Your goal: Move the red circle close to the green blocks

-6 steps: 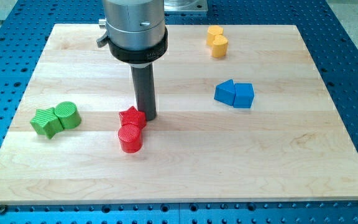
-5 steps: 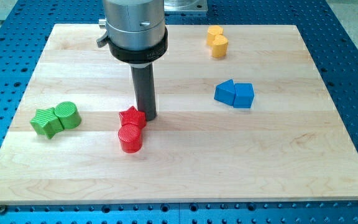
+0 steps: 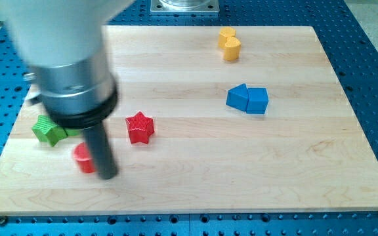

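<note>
The red circle (image 3: 83, 158) lies low on the board at the view's left, partly hidden behind my rod. My tip (image 3: 107, 176) touches the board just right of it, against its right side. The green blocks sit just above it: a green star (image 3: 46, 130) shows, and the green cylinder beside it is almost fully hidden by the arm's body. A red star (image 3: 139, 127) lies to the right of the rod, apart from the circle.
Two blue blocks (image 3: 247, 99) sit together at the view's right. Two yellow blocks (image 3: 228, 42) sit near the top edge. The wooden board (image 3: 294, 164) ends just left of the green star and below my tip.
My rod has swept from beside the red star down and to the left. The red circle has moved left with it, away from the red star, to just below the green blocks.
</note>
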You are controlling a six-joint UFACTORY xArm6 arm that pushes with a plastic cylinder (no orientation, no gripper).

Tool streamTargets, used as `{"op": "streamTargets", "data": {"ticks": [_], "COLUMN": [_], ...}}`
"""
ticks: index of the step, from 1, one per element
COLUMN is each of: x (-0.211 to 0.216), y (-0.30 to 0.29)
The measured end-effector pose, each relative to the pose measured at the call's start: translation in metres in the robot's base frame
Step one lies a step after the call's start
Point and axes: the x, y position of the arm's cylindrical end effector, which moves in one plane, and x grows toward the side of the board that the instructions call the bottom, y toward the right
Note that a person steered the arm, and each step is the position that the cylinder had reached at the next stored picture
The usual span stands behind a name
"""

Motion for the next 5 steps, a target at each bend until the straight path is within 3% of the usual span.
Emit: {"op": "streamTargets", "data": {"ticks": [1, 2, 4, 5], "x": [0.008, -0.001, -0.006, -0.006], "y": [-0.081, -0.121, -0.013, -0.063]}}
